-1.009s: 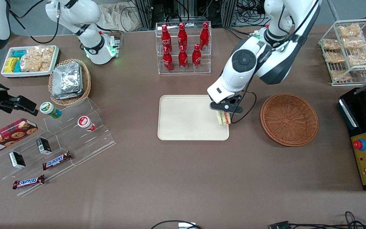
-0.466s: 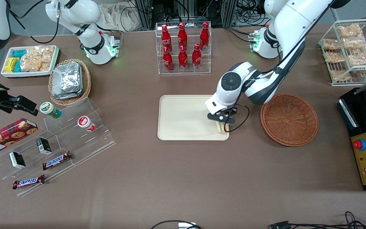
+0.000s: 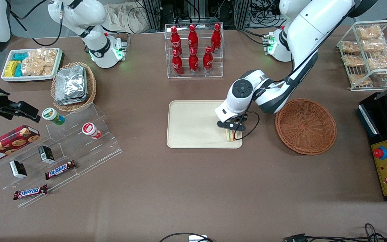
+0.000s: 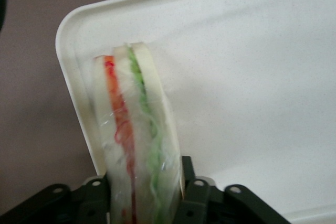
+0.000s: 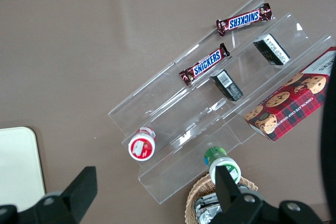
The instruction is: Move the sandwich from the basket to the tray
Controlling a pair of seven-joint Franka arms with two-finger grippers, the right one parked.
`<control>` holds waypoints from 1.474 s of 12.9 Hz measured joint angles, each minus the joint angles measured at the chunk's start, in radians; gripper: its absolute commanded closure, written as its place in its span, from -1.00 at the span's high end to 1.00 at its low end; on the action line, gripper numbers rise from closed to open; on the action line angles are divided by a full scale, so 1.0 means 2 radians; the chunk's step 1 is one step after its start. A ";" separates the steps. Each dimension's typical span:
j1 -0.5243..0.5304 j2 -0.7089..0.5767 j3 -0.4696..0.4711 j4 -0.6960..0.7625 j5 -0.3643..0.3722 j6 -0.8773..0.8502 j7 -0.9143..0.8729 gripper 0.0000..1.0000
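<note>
Lowered gripper (image 3: pixel 229 119) clamps sandwich (image 3: pixel 229 135) at tray (image 3: pixel 190 127) corner nearest basket (image 3: pixel 305 126); tray middle bare.

The working left arm's glossy white shell links carry dark grey joint bands and a round dark grey cap on the wrist joint. A green light glows at its base. Its small black two-finger gripper (image 3: pixel 231 132) shows matte black finger mounts with round screw holes, and a thin black cable loops beside it.
</note>
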 measured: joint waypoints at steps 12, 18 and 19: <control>0.001 -0.009 -0.002 0.027 0.000 -0.017 -0.013 1.00; 0.005 -0.091 -0.019 0.198 -0.065 -0.276 -0.017 1.00; 0.005 -0.115 -0.006 0.209 -0.079 -0.298 -0.017 1.00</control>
